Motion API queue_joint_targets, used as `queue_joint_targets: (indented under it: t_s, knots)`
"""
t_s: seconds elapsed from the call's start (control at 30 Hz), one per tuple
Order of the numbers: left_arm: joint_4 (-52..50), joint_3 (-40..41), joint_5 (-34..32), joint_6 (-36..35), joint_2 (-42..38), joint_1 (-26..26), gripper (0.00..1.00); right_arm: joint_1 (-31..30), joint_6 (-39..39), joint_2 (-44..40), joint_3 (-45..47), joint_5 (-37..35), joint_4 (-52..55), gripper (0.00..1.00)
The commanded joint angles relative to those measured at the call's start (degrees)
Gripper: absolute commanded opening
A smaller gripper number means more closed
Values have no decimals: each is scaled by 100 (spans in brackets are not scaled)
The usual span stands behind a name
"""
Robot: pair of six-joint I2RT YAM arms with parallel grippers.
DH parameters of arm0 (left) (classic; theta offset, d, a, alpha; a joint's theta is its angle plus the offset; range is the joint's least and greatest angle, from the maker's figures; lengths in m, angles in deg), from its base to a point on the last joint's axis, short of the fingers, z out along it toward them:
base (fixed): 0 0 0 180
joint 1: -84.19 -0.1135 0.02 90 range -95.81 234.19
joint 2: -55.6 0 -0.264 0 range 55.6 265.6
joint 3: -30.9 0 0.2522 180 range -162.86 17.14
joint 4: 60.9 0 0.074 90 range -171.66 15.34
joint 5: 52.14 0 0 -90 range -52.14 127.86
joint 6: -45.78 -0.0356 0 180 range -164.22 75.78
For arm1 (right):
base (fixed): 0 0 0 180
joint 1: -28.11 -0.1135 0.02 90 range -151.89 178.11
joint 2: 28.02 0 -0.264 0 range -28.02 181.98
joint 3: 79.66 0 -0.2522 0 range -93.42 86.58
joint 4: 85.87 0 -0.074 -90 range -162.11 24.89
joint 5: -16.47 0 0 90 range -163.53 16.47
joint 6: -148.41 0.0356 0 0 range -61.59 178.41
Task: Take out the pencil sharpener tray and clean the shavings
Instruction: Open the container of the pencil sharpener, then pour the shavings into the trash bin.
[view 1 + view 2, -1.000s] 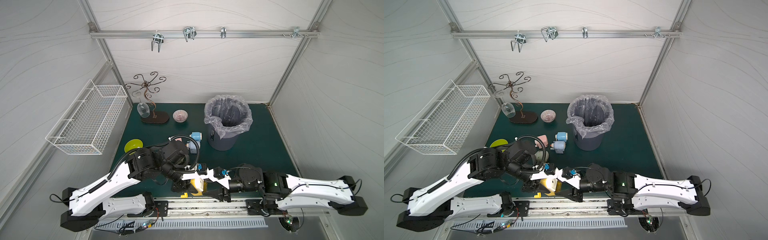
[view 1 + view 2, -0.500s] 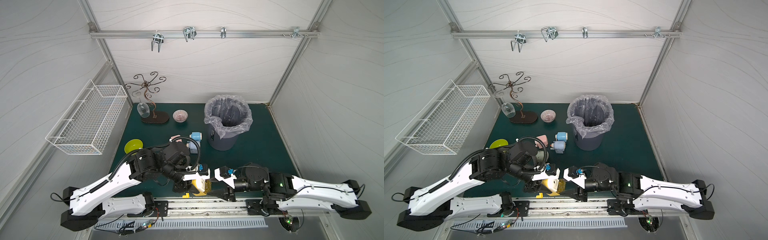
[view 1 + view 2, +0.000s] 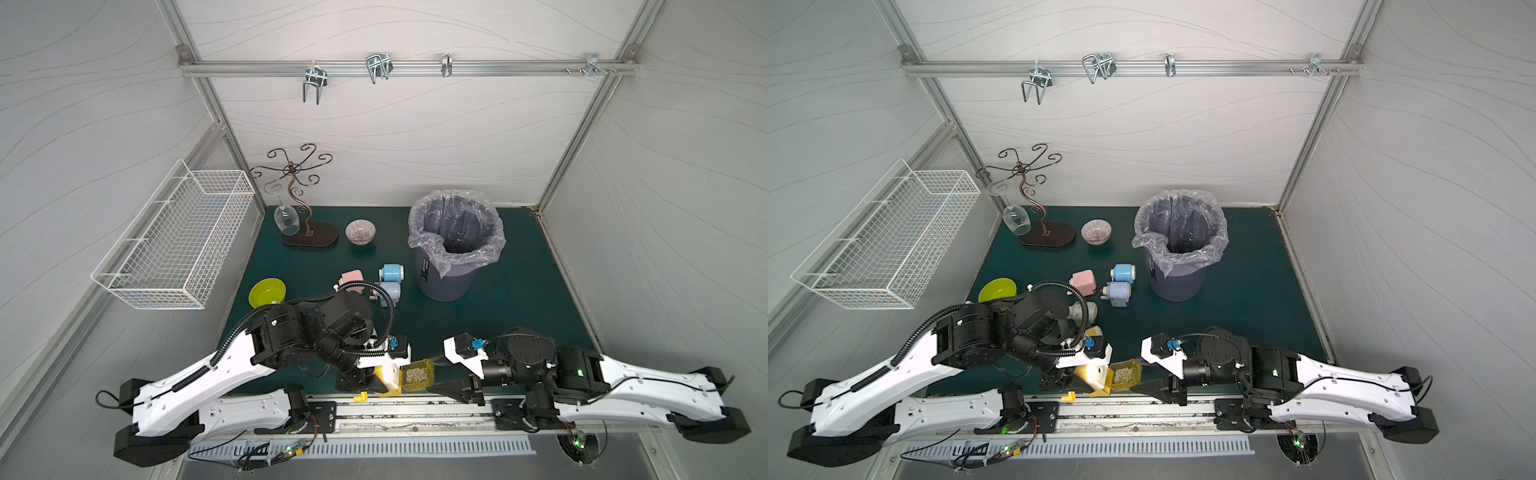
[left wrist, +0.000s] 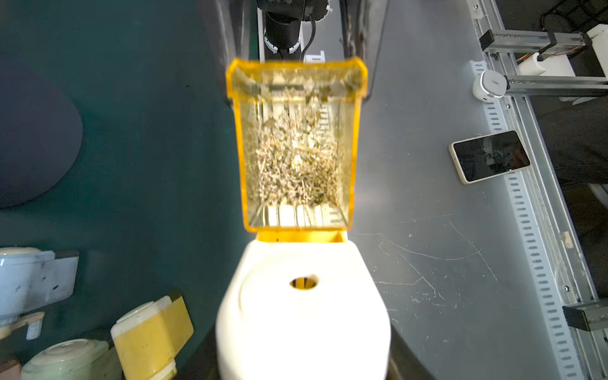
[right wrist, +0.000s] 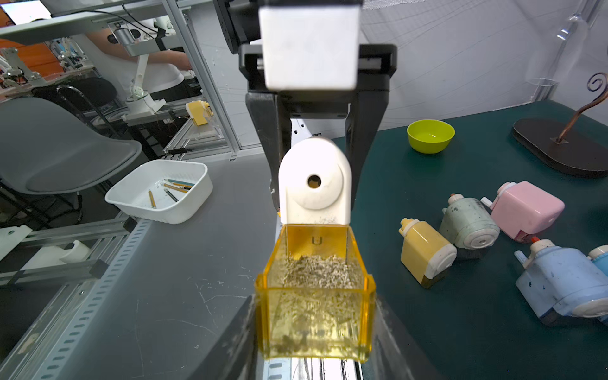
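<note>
Right claw gripping wide on tray, tray between its tips. Left claw, facing it, clamped on sharpener. Your pull looks nearly done: tray almost fully out, rear edge at slot, contact unclear. Shavings all inside tray, nothing emptied yet. Left for you: carry to bin, well beyond both claws, and tip.

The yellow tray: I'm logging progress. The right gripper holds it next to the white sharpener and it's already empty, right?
No, not empty: the yellow tray holds a pile of shavings, plain in the right wrist view. The rest stands: the right gripper holds it next to the white sharpener.
</note>
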Motion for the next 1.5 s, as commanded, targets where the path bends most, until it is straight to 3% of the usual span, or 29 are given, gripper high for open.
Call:
queue_joint_targets:
  t_s: [0.0,0.33,0.5,0.63,0.97,1.2,1.47]
  knots:
    - [-39,-36,-45,58,-125,26,0,30,11,-211,41,-125,84,0]
    - [-24,130,-288,213,-356,21,0,35,-203,-563,-62,-1085,120,0]
    - [53,323,-524,257,-351,21,0,56,-494,-216,-594,-1865,105,0]
    - [71,414,-835,138,-213,22,0,477,-543,215,-1140,-1970,129,0]
    - [399,817,-1089,26,-232,21,0,3744,688,1400,-2812,172,671,0]
    - [520,1005,-1234,-22,-281,21,0,6056,2790,2686,-4028,1992,1055,0]
    - [701,1059,-1246,-103,-213,21,0,6766,4437,3672,-4762,2905,1628,0]
